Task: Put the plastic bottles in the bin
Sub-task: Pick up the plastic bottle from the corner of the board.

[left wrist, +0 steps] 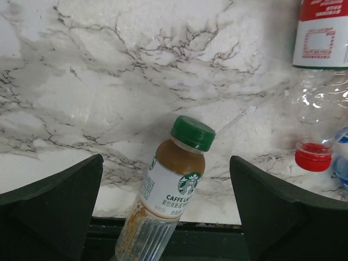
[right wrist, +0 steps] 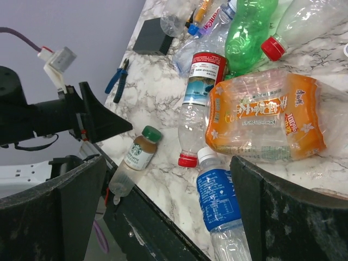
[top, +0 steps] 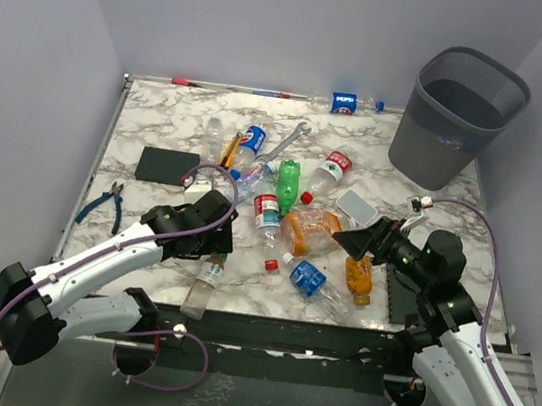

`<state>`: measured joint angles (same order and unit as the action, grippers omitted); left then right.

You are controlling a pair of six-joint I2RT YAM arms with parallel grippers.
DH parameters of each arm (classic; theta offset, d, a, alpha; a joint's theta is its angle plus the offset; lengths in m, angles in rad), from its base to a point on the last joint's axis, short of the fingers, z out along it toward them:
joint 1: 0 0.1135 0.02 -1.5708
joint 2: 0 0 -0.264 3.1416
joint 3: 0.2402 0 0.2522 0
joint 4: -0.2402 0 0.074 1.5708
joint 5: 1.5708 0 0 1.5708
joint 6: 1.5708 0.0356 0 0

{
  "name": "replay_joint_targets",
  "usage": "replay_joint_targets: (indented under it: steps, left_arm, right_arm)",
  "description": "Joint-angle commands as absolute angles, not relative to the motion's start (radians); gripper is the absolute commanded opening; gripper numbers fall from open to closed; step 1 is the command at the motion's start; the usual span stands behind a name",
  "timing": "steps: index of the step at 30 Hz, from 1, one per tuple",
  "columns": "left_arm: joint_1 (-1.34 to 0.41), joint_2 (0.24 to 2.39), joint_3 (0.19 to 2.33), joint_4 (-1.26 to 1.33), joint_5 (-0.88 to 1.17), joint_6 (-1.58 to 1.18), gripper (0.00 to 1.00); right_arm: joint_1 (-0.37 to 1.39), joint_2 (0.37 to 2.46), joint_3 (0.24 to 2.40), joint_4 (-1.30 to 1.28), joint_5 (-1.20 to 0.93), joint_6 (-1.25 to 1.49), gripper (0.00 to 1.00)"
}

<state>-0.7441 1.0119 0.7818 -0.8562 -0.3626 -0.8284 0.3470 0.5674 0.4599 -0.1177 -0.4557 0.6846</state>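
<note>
Our left hand (left wrist: pixel 166 163) hangs wide open, bottle (left wrist: pixel 169 193) between its fingers (left wrist: pixel 54 206); we lower straight and close round its middle.

White arm shells (top: pixel 101 262) with black joints and black bases; purple cables (top: pixel 472 207) loop along both arms. The left hand (left wrist: pixel 166 162) and right hand (right wrist: pixel 168 160) each end in two matte black wedge fingers (left wrist: pixel 54 212)
</note>
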Motion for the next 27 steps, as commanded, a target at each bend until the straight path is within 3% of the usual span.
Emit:
replay_joint_targets:
  steps: [1, 10, 18, 27]
  left_arm:
    - [-0.774, 1.065, 0.750, -0.893, -0.325, -0.878, 0.99]
    - [-0.933, 1.140, 0.706, -0.866, -0.348, -0.940, 0.99]
    - [-0.953, 1.148, 0.674, -0.846, -0.400, -1.026, 0.98]
    - [-0.973, 1.133, 0.528, -0.710, -0.346, -1.118, 0.79]
  right_arm:
    - [0.350, 0.534, 0.441, -0.143, -0.480, 0.681, 1.00]
    - [0.350, 0.523, 0.436, -0.176, -0.480, 0.663, 1.00]
    - [0.349, 0.499, 0.426, -0.192, -0.472, 0.677, 1.00]
    - [0.350, 0.503, 0.435, -0.207, -0.488, 0.679, 1.00]
